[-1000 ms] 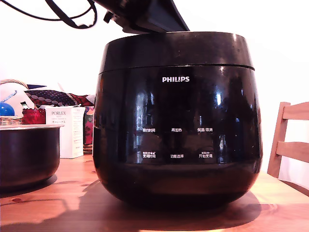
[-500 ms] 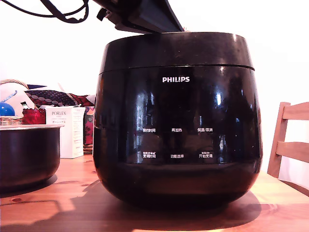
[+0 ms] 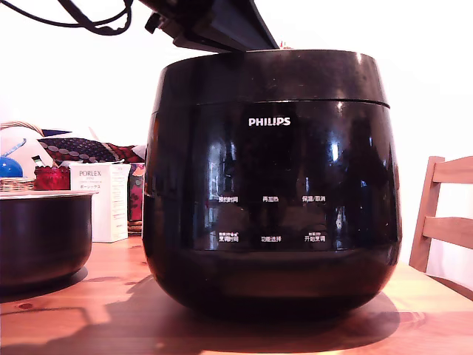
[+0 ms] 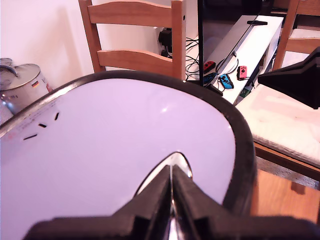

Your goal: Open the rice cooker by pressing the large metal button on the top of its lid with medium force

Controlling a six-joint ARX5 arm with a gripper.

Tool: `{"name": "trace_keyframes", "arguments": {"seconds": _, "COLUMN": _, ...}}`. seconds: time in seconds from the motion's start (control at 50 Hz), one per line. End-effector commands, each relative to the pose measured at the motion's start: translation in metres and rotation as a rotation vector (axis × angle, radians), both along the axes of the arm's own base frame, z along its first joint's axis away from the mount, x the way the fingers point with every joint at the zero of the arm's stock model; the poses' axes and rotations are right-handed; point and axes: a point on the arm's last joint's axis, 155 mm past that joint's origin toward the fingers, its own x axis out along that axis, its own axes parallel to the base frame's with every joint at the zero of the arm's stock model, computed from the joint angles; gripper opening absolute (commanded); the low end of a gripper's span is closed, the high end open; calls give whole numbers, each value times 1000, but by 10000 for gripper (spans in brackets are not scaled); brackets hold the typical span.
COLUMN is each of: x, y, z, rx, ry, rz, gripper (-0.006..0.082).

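Note:
The rice cooker point(image 3: 270, 185) is a big glossy black pot with a white PHILIPS logo, and it fills the middle of the exterior view. Its lid point(image 3: 273, 74) is the black band on top and sits down on the body. From above, the arm's black wrist point(image 3: 214, 26) slants down onto the lid's top. In the wrist view the lid point(image 4: 100, 150) looks pale and glossy with a black rim. My gripper point(image 4: 170, 172) is shut, and its joined tips rest on the shiny metal button point(image 4: 182, 164).
A plain dark pot point(image 3: 41, 237) stands on the wooden table at the exterior view's left, with a white PORLEX box point(image 3: 100, 200) behind it. A wooden chair point(image 3: 443, 214) is at the right. Beyond the cooker, the wrist view shows another chair point(image 4: 135, 30) and a metal canister point(image 4: 20, 87).
The arm has shifted slightly toward the exterior view's left, still over the lid. The seam under the lid looks a little different at its left end.

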Motion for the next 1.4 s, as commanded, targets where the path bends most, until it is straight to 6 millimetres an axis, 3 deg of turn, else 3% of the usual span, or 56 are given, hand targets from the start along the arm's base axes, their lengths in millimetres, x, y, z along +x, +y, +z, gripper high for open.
{"name": "trace_keyframes", "arguments": {"seconds": 0.0, "x": -11, "y": 19, "z": -78, "rx": 164, "ry": 130, "rz": 13, "gripper": -21}}
{"name": "trace_keyframes", "arguments": {"seconds": 1.04, "x": -11, "y": 36, "z": -111, "rx": 266, "ry": 187, "rz": 48, "gripper": -21}}
{"name": "trace_keyframes", "arguments": {"seconds": 1.18, "x": -8, "y": 32, "z": -104, "rx": 236, "ry": 166, "rz": 49, "gripper": -21}}
{"name": "trace_keyframes", "arguments": {"seconds": 1.38, "x": 5, "y": 14, "z": -73, "rx": 110, "ry": 86, "rz": 52, "gripper": -21}}
